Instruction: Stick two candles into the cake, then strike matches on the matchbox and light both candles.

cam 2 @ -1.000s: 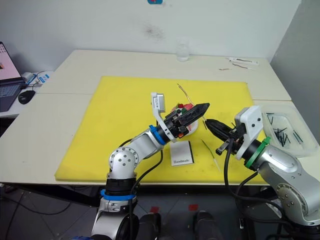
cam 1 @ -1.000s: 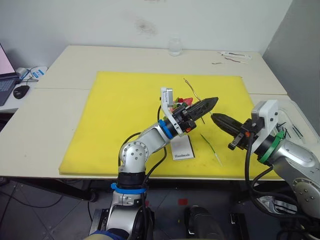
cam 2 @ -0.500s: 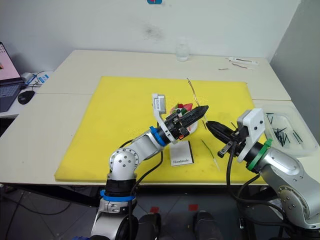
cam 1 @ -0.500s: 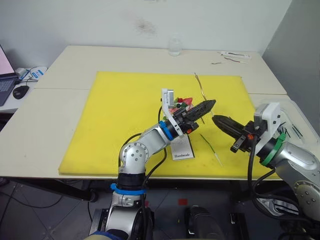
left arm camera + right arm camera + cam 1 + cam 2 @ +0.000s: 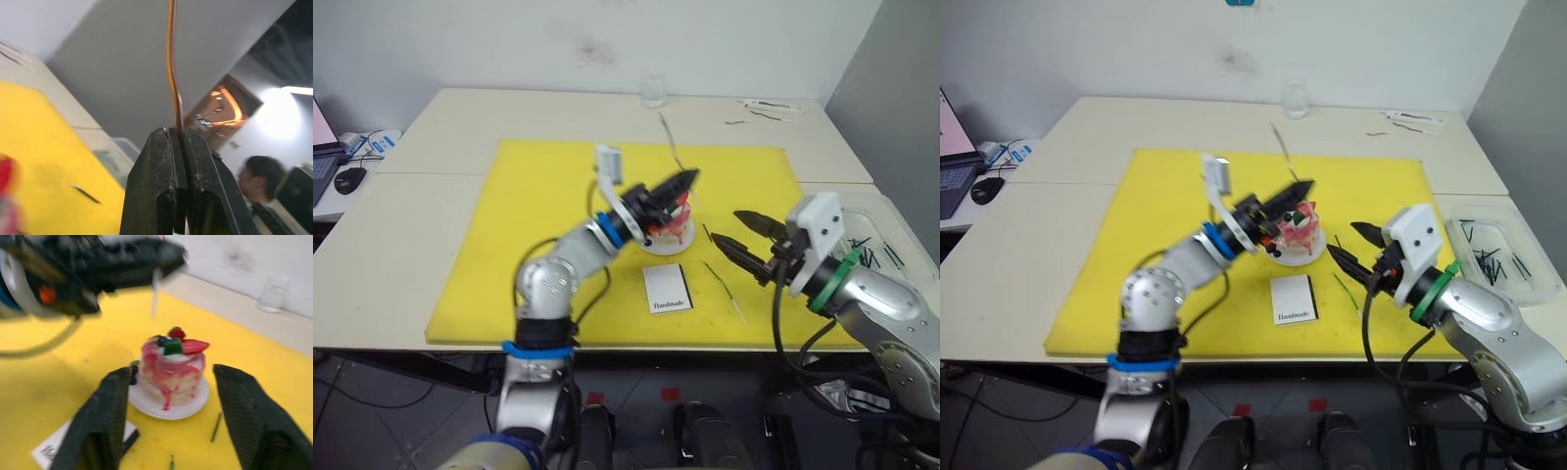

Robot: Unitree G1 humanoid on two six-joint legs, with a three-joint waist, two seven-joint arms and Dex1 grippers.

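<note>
Left gripper (image 5: 689, 176) (fingers closed) pinches candle (image 5: 667, 134) — above cake (image 5: 1295, 227).

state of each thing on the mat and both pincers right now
left pincer: shut on candle, above the cake
right pincer: open, empty, beside the cake
cake: upright on its plate, no candle in it
second candle: lying flat on the mat
matchbox: flat on the mat, untouched
</note>
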